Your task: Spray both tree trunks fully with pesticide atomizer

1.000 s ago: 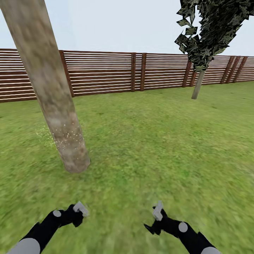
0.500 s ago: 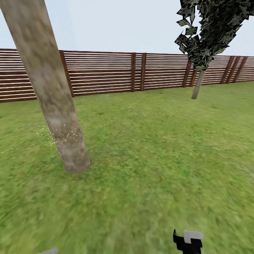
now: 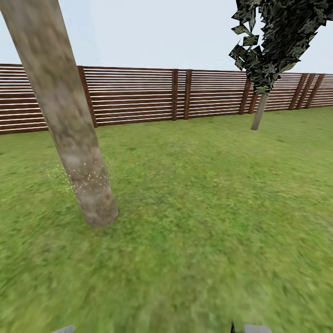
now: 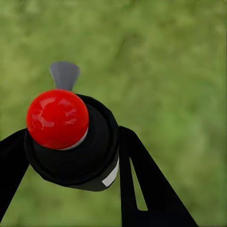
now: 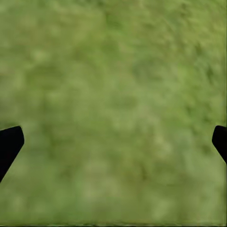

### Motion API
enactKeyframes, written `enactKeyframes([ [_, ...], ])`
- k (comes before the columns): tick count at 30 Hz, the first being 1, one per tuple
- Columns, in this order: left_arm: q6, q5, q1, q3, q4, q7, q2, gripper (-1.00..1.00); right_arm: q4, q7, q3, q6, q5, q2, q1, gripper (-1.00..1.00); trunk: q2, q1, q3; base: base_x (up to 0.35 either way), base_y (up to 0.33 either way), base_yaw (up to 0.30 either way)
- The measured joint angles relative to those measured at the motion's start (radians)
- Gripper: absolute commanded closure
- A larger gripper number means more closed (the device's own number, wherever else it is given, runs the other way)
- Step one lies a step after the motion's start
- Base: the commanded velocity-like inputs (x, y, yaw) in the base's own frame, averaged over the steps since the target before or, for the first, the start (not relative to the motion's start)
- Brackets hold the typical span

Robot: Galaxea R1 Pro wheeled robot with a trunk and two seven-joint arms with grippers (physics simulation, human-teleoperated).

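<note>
- Atomizer (image 4: 71,142), black with a red ball top and a grey nozzle, sits clamped between the two dark fingers of the left tool (image 4: 71,179), seen from the left wrist over blurred grass.
- Near trunk (image 3: 69,129) stands ahead and toward the left arm's side, leaning, long axis close to upright; whitish specks (image 3: 88,178) dot its lower part and the grass beside it.
- Left arm is the nearer one, I judge, and the nozzle would need lifting toward that trunk.
- Right tool (image 5: 113,142) is spread wide, holding nothing, above grass.
- Count: two trees, the second tree (image 3: 260,111) well apart by the fence (image 3: 138,95); one atomizer.
</note>
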Motion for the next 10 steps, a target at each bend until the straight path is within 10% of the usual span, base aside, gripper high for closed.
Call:
enactKeyframes([
  [10, -0.007, -0.003, 0.000, -0.001, -0.001, 0.000, 0.002, 1.00, -0.001, 0.000, 0.001, 0.000, -0.001, 0.001, 0.013, -1.00, 0.000, 0.000, 0.000, 0.000, 0.000, 0.000],
])
